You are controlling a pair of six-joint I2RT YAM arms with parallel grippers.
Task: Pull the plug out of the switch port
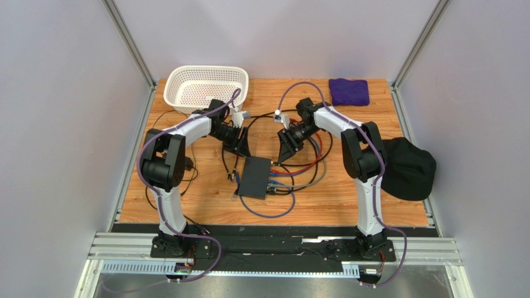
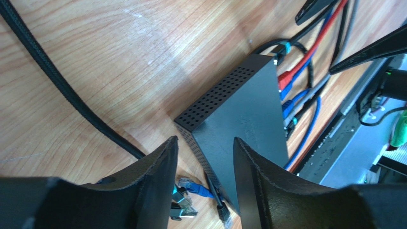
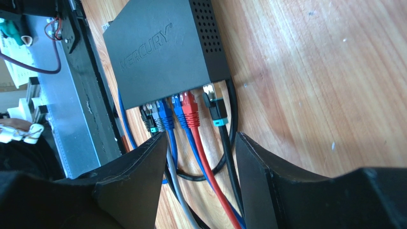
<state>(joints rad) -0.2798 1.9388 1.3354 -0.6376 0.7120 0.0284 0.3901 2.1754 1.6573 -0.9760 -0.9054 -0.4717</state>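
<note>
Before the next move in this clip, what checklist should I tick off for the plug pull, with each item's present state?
1. Plugs seated in the flat matte-black switch: ok; the red plug and its neighbours sit in the ports.
2. Is the right gripper empty, jaws apart: ok.
3. Is the right gripper lined up: ok; the red plug lies in line with its gap.
4. Is the left gripper bracing the switch: cannot tell; jaws apart by the switch's corner, contact unclear.
5. Height left above the plugs: cannot tell.
6. Pull path free: not ok; red, blue, grey and black cables cross beneath the right gripper.
</note>
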